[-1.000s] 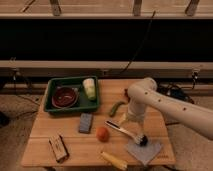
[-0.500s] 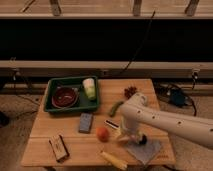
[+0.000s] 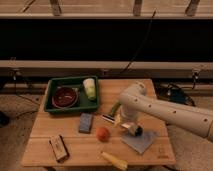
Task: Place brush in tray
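Note:
The brush [image 3: 109, 118] lies on the wooden table: its white handle runs from left of centre to a black bristle head [image 3: 137, 131] resting at the edge of a grey cloth. My gripper [image 3: 126, 124] is down over the middle of the handle, at the end of the white arm [image 3: 165, 112] that reaches in from the right and hides part of the brush. The dark green tray [image 3: 70, 110] stands at the table's back left, apart from the gripper. It holds a dark red bowl [image 3: 64, 97] and a pale cup-like piece [image 3: 90, 89].
A grey cloth [image 3: 140, 142] lies front right. A small green pepper [image 3: 115, 107] sits behind the brush. An orange-red ball [image 3: 102, 133], a grey-blue block [image 3: 86, 122], a yellow corn-like piece [image 3: 116, 161] and a brown box [image 3: 59, 148] lie across the front.
The arm has barely moved, keeping the gripper down over the brush handle. The brush and the grey cloth have shifted slightly back; the other objects have stayed in place.

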Motion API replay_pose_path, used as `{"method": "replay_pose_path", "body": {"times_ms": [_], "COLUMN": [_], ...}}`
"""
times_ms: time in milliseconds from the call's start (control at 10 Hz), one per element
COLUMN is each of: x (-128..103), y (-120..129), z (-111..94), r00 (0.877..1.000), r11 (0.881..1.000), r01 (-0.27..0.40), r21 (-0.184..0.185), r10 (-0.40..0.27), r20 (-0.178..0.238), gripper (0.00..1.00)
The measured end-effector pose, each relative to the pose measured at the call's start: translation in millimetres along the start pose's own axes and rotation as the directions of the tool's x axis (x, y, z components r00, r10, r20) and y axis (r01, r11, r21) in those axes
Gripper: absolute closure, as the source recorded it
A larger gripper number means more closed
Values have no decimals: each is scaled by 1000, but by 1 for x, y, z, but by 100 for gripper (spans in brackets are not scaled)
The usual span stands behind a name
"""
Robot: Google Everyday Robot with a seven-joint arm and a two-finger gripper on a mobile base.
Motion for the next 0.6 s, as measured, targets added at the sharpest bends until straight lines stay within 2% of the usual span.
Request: {"method": "replay_pose_path", "body": {"times_ms": [300, 600], "x": [7, 17], "y": [11, 23], "z": [-13, -9], "r00": [1000, 999], "r11": [1000, 999], "r01": [7, -6], "r21": [-24, -48], "r10": [-8, 5], "r20": [-27, -34], "gripper": [28, 28]}}
